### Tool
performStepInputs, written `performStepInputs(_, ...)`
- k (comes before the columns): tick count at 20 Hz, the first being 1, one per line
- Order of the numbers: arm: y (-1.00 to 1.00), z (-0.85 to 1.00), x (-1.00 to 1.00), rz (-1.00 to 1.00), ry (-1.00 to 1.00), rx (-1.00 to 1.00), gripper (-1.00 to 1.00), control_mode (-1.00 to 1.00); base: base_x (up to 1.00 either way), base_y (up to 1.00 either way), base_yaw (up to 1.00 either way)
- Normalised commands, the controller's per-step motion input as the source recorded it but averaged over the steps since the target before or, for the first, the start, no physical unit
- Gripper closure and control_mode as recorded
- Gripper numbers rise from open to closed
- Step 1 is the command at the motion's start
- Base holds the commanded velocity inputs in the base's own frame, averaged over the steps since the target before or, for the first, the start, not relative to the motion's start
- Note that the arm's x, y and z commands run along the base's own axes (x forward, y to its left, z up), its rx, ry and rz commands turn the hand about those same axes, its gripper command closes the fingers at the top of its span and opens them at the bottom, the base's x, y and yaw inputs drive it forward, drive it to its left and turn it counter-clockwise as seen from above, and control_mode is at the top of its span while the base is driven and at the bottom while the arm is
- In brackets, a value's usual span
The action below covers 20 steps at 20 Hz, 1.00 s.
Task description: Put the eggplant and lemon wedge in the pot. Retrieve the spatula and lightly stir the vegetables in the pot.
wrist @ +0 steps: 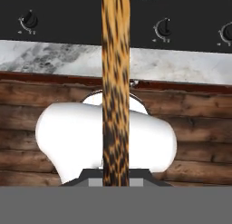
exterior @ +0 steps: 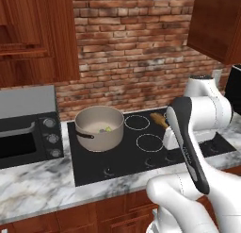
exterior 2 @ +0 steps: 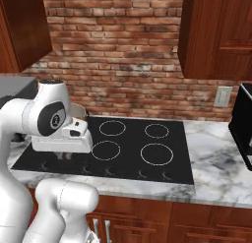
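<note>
A black glass cooktop (exterior: 141,152) sits flush in a marbled white counter (exterior: 37,189), backed by a red brick wall (exterior: 132,43) and framed above by dark wooden cabinets (exterior: 33,34). A grey toaster oven (exterior: 26,128) stands on the counter to the left of the cooktop.

From the left base view, the pot (exterior: 99,128) sits on the cooktop's rear left burner, dark handle toward the front, with the yellow-green lemon wedge (exterior: 108,129) lying inside beside a small dull shape that may be the eggplant; I cannot tell for sure. The tip of the spatula (exterior: 159,119) pokes out past the arm over the cooktop's middle.

In the right base view, only the pot's rim peeks out behind the arm, while the right-hand burners and a wide stretch of counter lie open toward a black appliance (exterior 2: 243,129) at the edge.

The hand view looks along the spatula's wooden handle toward the cooktop knobs (wrist: 29,21) and counter edge; the gripper (wrist: 115,180) is closed around that handle.
</note>
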Motion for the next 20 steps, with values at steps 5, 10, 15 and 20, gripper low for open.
performStepInputs(5,0.03,0.68,0.55,0.06,0.20,-0.13,1.00,-1.00,0.00,0.00,0.00)
performStepInputs(10,0.04,0.62,0.96,0.11,0.33,-0.10,1.00,-1.00,0.00,0.00,0.00)
performStepInputs(15,-0.21,0.05,0.77,0.31,0.20,0.00,1.00,-1.00,0.00,0.00,0.00)
performStepInputs(20,-0.05,-0.02,0.52,0.03,0.07,0.00,1.00,-1.00,0.00,0.00,0.00)
